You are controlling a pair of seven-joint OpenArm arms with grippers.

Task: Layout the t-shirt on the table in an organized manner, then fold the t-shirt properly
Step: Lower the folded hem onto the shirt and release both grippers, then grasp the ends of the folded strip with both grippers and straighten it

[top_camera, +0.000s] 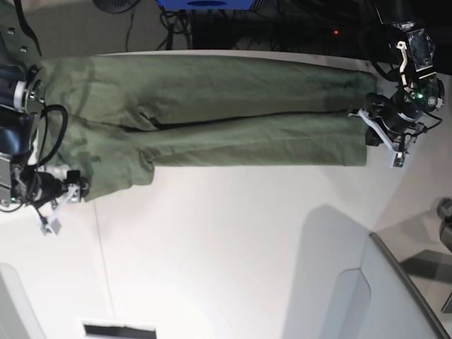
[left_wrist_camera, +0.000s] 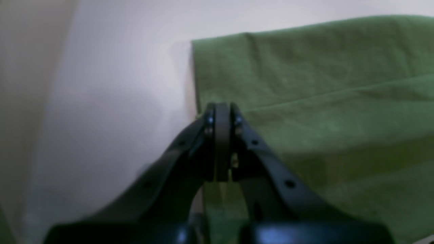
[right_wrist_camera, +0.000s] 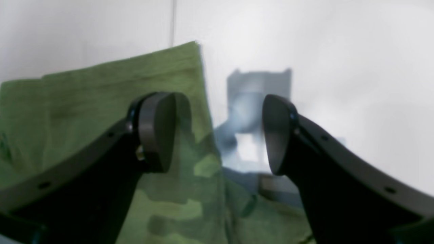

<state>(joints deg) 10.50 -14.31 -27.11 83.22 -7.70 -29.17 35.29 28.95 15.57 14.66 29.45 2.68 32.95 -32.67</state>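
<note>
The t-shirt is laid lengthwise across the far part of the table in the base view, stretched from one arm to the other. It is seen as a long olive-green band, folded inward so that two layers overlap along a dark crease running through its middle, with soft wrinkles and a sleeve corner drooping at the left end.

At the left of that view, the right gripper is placed at the cloth's lower corner. Only in the right wrist view is its state made plain: the right gripper is spread wide, one rounded dark pad over the green fabric and the other over bare white tabletop, with the shirt's straight edge running between them. Nothing is clamped. A thin dark seam in the table is also shown there.

At the right of the base view, the left gripper is set against the opposite end of the shirt. In the left wrist view, the left gripper is seen with its black, hole-studded fingers pressed fully together at the corner of the cloth; whether fabric is pinched between the pads cannot be told. The weave appears matte and slightly fuzzy, the tabletop smooth and glossy.
</note>
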